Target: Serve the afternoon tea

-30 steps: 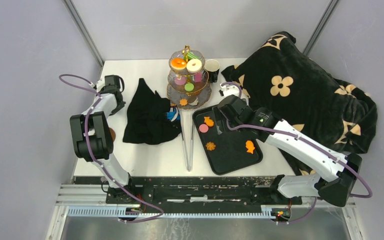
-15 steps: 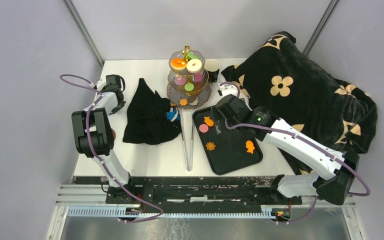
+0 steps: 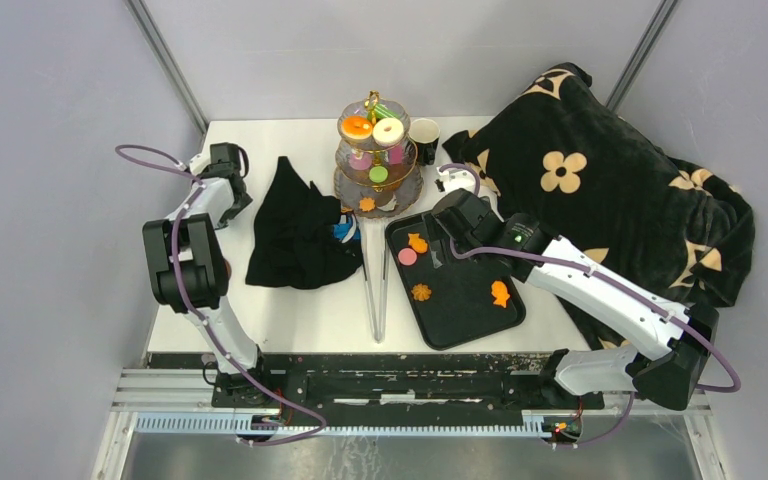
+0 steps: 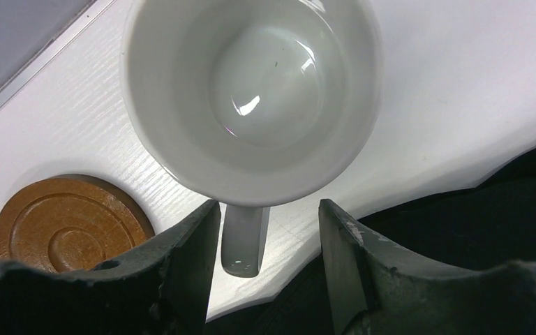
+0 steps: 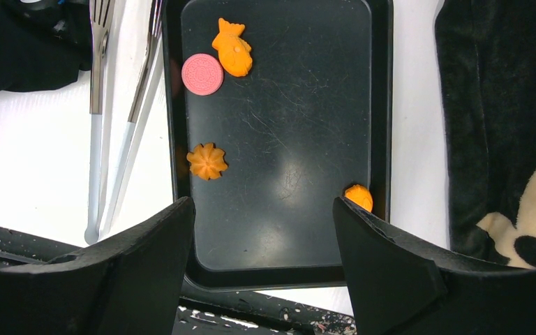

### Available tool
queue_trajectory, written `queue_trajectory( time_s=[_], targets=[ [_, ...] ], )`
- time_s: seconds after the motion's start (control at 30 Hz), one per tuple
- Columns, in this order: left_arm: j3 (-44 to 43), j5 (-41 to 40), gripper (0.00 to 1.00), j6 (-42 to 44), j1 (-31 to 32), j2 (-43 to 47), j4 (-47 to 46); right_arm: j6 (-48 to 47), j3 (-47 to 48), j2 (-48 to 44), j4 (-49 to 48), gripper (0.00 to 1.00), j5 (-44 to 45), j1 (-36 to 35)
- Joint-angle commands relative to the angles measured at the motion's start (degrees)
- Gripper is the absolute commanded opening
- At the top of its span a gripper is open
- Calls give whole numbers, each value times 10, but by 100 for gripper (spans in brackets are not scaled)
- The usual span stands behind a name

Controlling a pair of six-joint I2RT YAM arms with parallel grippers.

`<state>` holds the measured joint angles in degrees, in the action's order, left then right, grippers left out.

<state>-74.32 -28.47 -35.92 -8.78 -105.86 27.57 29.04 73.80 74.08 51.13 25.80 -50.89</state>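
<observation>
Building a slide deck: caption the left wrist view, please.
Left hand open around the handle of an empty white cup, wooden coaster beside it.

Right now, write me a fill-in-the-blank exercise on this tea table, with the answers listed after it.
1. The black tray holds ___ treats.
2. The pink cookie lies next to an orange cookie shaped like a ___.
3. The left gripper is open, with a finger on each side of the handle of a white ___.
4. The top tier of the stand carries two rings, one orange and one white, each a ___.

Missing words: four; fish; mug; donut.
</observation>
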Motion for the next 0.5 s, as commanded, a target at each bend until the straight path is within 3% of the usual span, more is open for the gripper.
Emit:
queue_trajectory(
  time_s=[0.0,0.23,0.33,0.47],
  targets=[
    [-26,-28,62,-14,-3,37,9,0,9,-20,-10,79,16,1],
    [-41,1,66,28,-1,127,11,-30,23,-41,-6,81,49,2],
    [-51,19,72,60,3,177,10,-60,34,-56,-15,82,74,9],
    [-58,60,76,96,15,242,14,-84,50,-57,-26,84,38,65]
  ],
)
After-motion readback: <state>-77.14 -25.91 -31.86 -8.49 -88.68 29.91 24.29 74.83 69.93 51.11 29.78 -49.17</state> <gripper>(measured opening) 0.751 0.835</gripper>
